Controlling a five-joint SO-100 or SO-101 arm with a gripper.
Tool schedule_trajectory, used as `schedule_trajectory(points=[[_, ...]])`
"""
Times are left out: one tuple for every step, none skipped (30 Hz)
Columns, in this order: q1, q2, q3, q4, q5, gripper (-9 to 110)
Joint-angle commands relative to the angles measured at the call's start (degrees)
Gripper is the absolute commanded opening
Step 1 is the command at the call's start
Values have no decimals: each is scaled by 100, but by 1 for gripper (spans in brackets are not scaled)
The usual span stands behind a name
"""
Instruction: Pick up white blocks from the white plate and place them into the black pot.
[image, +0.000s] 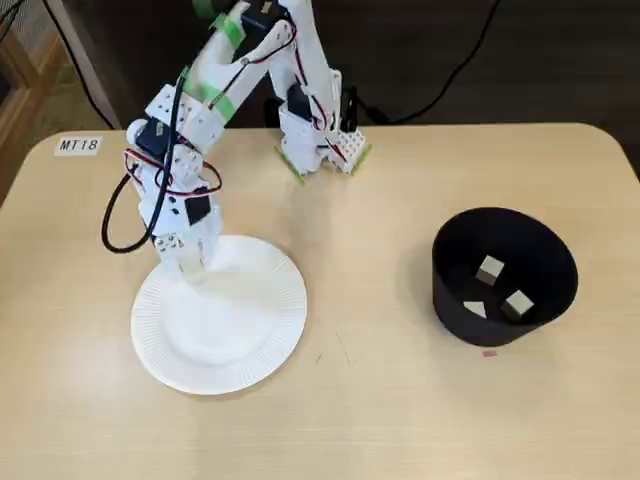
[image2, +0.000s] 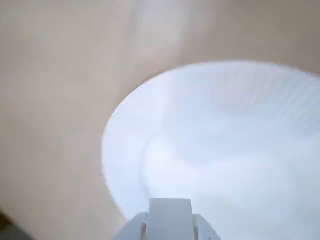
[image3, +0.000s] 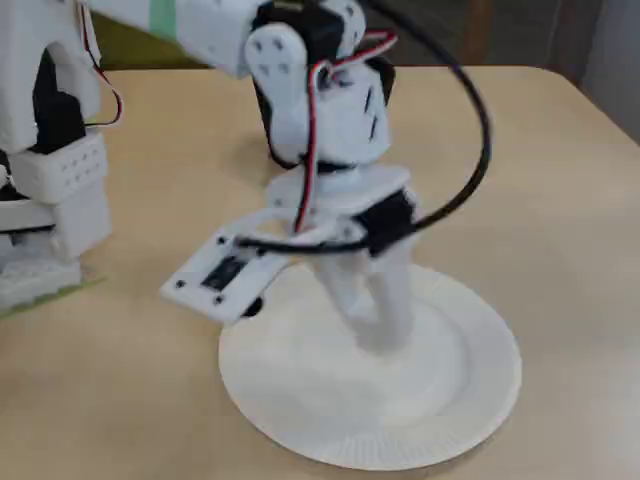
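Over the near-empty white plate (image: 230, 340), the gripper (image: 190, 265) is hovering at its far-left rim, fingers close together; whether they are pinching a block I cannot tell, as blur is hiding the tips. Farther right on the worktop (image: 380, 420), three white blocks (image: 490, 269) are sitting inside the black pot (image: 450, 290), so a carry there probably follows.

Soft, even room light is falling everywhere; shadows are lying faint; the wrist view is swimming in heavy blur, washing out the round white ribbed paper plate (image2: 225, 130); the low fixed view is blurring the white robot arm (image3: 330, 130).
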Motion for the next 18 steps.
schedule_trajectory(points=[[-1099,756,-896,-659,-677,-2],[-1433,888,-1134,-686,-896,-2],[-1784,1002,-1336,-686,-1143,-2],[-2153,1143,-1494,-686,-1397,-2],[-2514,1318,-1547,-686,-1626,-2],[-2874,1512,-1547,-642,-1784,-2],[-3234,1696,-1529,-562,-1925,-2],[-3604,1863,-1503,-466,-2065,-2],[-3955,1986,-1494,-334,-2180,-2],[-4298,2074,-1494,-158,-2241,-2],[-4641,2136,-1494,26,-2303,-2],[-4966,2180,-1494,220,-2355,-2],[-5273,2197,-1485,422,-2373,-2],[-5572,2206,-1468,615,-2382,-2],[-5854,2206,-1415,756,-2426,-2],[-6108,2206,-1310,835,-2452,-2],[-6337,2206,-1143,870,-2443,-2],[-6548,2197,-958,870,-2443,-2]])
